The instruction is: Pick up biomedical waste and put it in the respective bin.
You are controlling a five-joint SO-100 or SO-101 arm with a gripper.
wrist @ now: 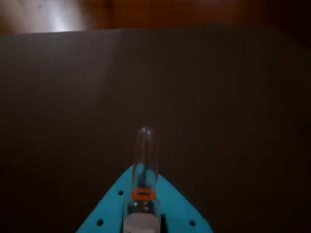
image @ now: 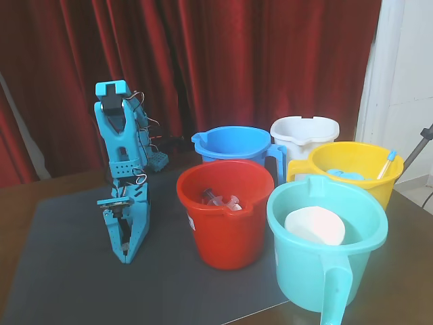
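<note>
The biomedical waste, a slim clear vial (wrist: 145, 155) with an orange band and a whitish end, shows in the wrist view. It lies along my blue gripper (wrist: 143, 182), and its rounded tip sticks out past the jaw tip. The gripper looks shut on it, low over the dark mat (wrist: 218, 121). In the fixed view the blue arm is folded at the left. Its gripper (image: 126, 252) slants gently down at the mat (image: 61, 271). The vial is too small to make out there.
Several buckets stand to the right in the fixed view: red (image: 226, 233) nearest the arm with syringe-like items (image: 218, 199) inside, blue (image: 233, 145), white (image: 304, 130), yellow (image: 355, 172), and teal (image: 325, 271) in front holding a white object (image: 314, 227). A red curtain hangs behind.
</note>
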